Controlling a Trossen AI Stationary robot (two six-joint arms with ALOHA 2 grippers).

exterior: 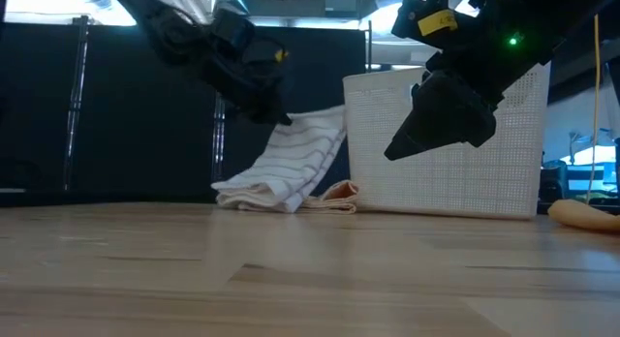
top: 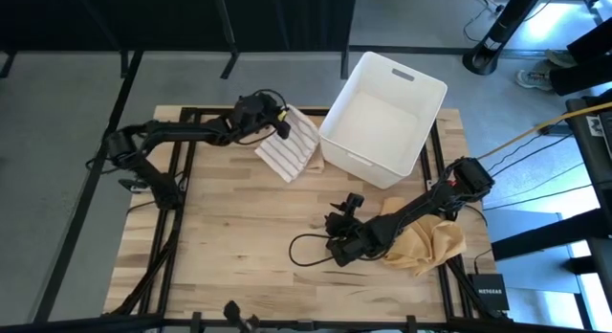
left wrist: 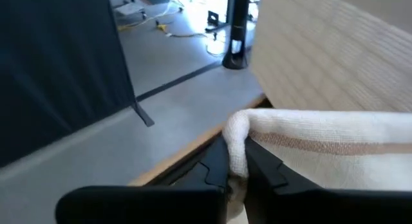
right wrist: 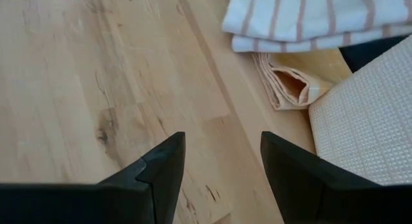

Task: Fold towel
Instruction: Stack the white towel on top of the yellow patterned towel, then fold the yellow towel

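Observation:
A white towel with tan stripes (top: 292, 146) lies bunched near the table's far edge, left of the basket. Its upper part is raised, and its lower folds (exterior: 260, 195) rest on the table and on a folded tan cloth (exterior: 334, 195). My left gripper (top: 274, 118) is at the towel's raised far end, shut on it. My right gripper (right wrist: 222, 147) is open and hovers over bare wood near the table's middle, fingers slanting toward the towel, touching nothing; in the low view my right gripper (exterior: 407, 143) hangs well above the tabletop. My left gripper pinches a rolled edge of the striped towel (left wrist: 237, 143) between its two fingers, at the towel's far upper end. The fingers come from the table's left, slanting down. The towel (exterior: 300, 143) drapes down from the hold, its lower part bunched on the table.
A white mesh basket (top: 419, 89) stands at the table's far right, close beside the towel. A yellow cloth (top: 430, 245) lies crumpled at the near right under my right arm. Bare wood (top: 239, 237) spreads over the table's near left.

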